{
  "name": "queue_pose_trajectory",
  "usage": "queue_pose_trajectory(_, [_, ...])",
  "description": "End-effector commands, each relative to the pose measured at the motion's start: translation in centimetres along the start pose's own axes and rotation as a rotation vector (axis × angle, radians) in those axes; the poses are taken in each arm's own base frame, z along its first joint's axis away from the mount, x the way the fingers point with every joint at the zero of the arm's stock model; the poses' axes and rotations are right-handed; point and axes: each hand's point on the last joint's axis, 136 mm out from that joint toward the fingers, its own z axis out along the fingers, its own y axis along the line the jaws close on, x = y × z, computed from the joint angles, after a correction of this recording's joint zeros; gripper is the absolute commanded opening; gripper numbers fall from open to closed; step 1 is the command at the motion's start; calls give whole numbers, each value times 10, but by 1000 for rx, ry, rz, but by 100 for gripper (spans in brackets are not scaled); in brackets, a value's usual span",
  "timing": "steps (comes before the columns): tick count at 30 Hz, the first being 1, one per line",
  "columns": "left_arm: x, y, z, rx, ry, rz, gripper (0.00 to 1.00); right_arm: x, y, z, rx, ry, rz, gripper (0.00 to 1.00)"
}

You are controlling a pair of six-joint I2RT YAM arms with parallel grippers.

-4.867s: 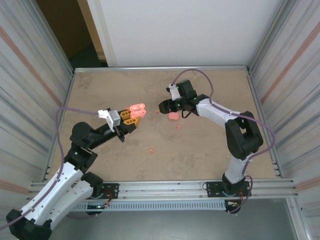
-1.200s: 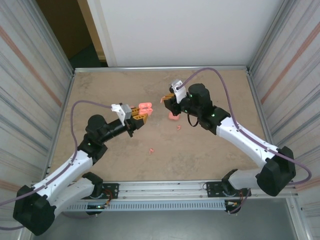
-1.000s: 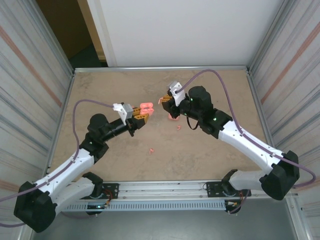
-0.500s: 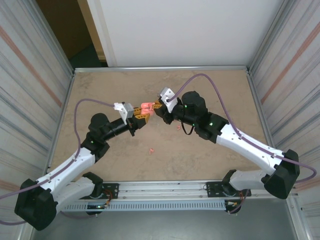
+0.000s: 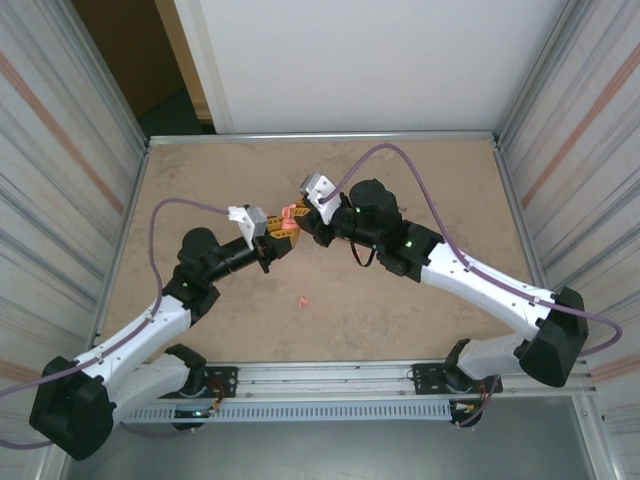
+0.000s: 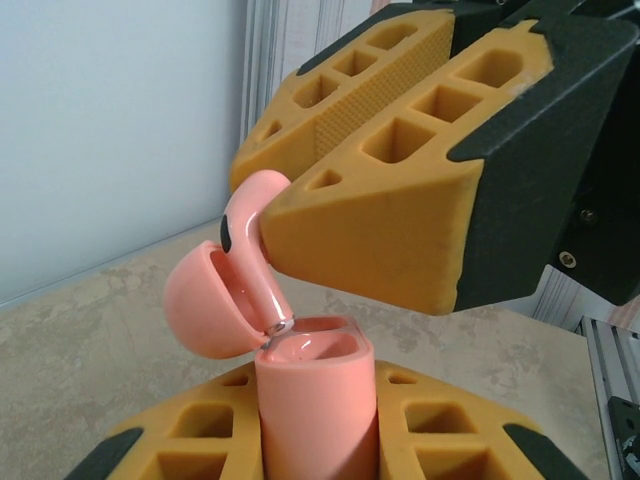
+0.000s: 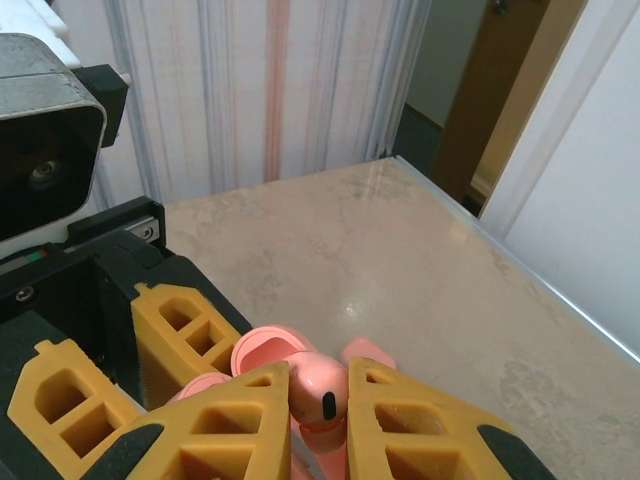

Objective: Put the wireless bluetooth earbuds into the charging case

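Pinching an earbud by its rounded head, my right pincer is closed as far as the bud allows, its two yellow fingers pressed against either side of the salmon-pink shell. A small dark oval on the bud's head faces my right wrist camera. The bud's stem points down out of the grip, and its tip reaches the mouth of the charging case, close to the hinge. I cannot tell whether the tip has entered a socket or only rests at the rim.

My left pincer is clamped on that case, its yellow fingers squeezing the lower body from both sides so that the case stands upright between them. The lid is swung open and leans back, away from the body, its hollow side turned toward the bud.

From above, the two pincers meet tip to tip over the middle of the table, a little toward the far side, with the pink case and bud between them. My left arm reaches in from the near left and my right arm from the near right, a purple cable arching over each.

A loose earbud lies on the table's bare surface, nearer to me than the pincers and well apart from them.
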Motion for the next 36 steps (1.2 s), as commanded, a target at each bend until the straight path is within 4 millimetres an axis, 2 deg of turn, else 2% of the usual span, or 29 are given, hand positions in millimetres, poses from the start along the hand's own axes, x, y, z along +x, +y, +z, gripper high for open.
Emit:
queue_pose_trajectory(1, [-9, -7, -1, 29, -37, 20, 0, -17, 3, -1, -12, -36, -35, 15])
queue_pose_trajectory(12, [-15, -6, -3, 16, -58, 33, 0, 3, 22, -4, -96, 27, -26, 16])
queue_pose_trajectory(16, [-17, -7, -3, 21, -63, 33, 0, 3, 32, -6, -150, 25, -16, 17])
queue_pose_trajectory(22, [-22, -10, -4, 31, -80, 44, 0, 7, 31, -7, -155, 48, -5, 20])
queue_pose_trajectory(29, [-23, -11, -5, 37, -87, 53, 0, -8, 26, -17, -193, 6, 47, 28])
queue_pose_trajectory(36, [-23, -12, -6, 41, -92, 56, 0, -37, 16, -35, -189, -71, 71, 44])
